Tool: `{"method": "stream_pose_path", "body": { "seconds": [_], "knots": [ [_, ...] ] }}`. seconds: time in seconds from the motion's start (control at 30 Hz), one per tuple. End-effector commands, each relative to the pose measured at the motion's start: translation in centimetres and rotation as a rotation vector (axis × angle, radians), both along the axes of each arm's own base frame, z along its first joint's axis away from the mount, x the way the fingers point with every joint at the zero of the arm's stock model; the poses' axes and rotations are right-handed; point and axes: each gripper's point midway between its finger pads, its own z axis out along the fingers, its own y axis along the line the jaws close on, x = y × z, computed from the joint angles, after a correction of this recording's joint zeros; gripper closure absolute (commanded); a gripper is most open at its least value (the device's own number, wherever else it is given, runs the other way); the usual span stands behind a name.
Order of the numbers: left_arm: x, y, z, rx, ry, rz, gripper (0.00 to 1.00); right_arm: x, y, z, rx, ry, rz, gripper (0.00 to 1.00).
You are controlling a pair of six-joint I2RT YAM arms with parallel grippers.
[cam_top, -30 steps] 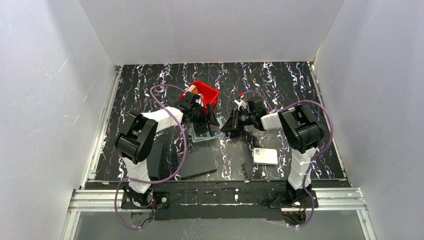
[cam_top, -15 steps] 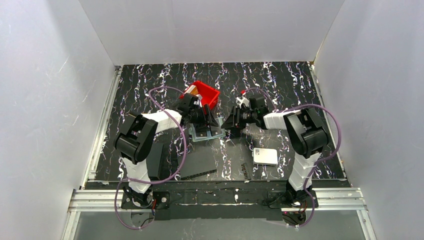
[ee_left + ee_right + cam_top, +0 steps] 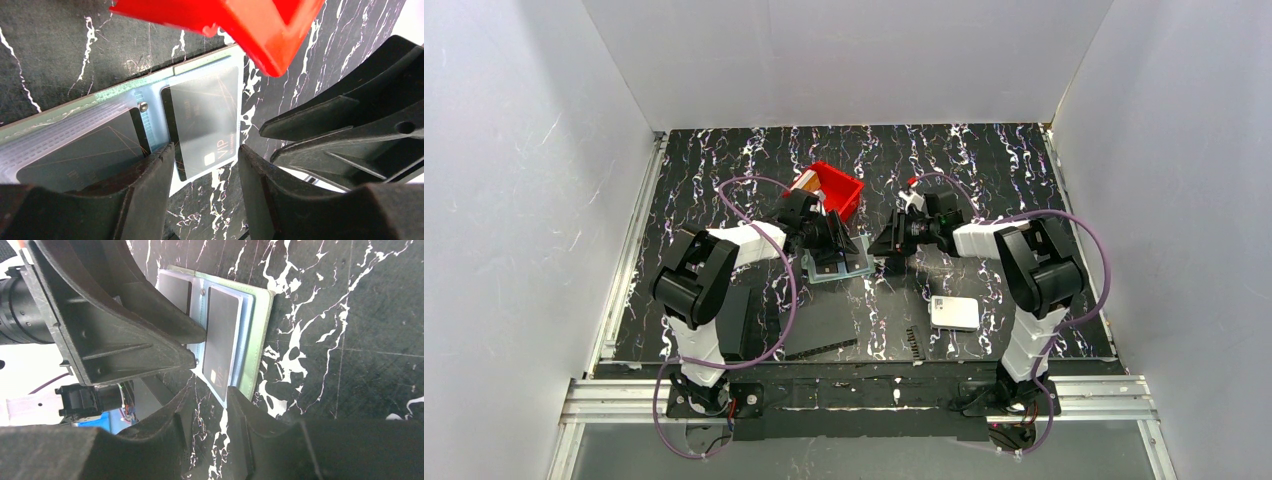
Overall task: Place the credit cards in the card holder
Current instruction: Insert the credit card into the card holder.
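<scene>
The card holder [image 3: 834,268] lies open on the marble table, grey-green with pale translucent pockets [image 3: 125,100]. A dark credit card [image 3: 205,117] marked "VIP" sits in its outer pocket, only a strip along its inner long side uncovered. Another dark card [image 3: 75,150] fills the neighbouring pocket. My left gripper [image 3: 205,162] is open, and the card's end lies just at the mouth of its jaws. From the opposite side my right gripper [image 3: 210,395] is also open, and its fingertips are just clear of the card. The two grippers [image 3: 842,250] [image 3: 882,247] nearly meet over the holder.
The red bin [image 3: 839,188] stands just beyond the holder, with an orange card edge [image 3: 803,180] showing at its left. A white rounded box [image 3: 954,312] lies near the right arm. Flat black rectangles [image 3: 820,325] rest near the front edge.
The right wrist has shifted slightly away from the near edge. The left jaws have narrowed a little around the card's end. The holder has stayed where it was.
</scene>
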Motion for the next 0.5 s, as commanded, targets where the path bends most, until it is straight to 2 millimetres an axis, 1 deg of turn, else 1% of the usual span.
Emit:
{"method": "stream_pose_path", "body": {
  "seconds": [0.0, 0.47],
  "knots": [
    [-1.8, 1.4, -1.6, 0.067, 0.056, 0.007, 0.51, 0.0, 0.8, 0.1, 0.028, -0.01, 0.025, 0.61],
    [-1.7, 1.3, -1.4, 0.067, 0.054, 0.006, 0.51, -0.5, 1.1, -1.2, 0.022, 0.014, 0.036, 0.61]
  ]
}}
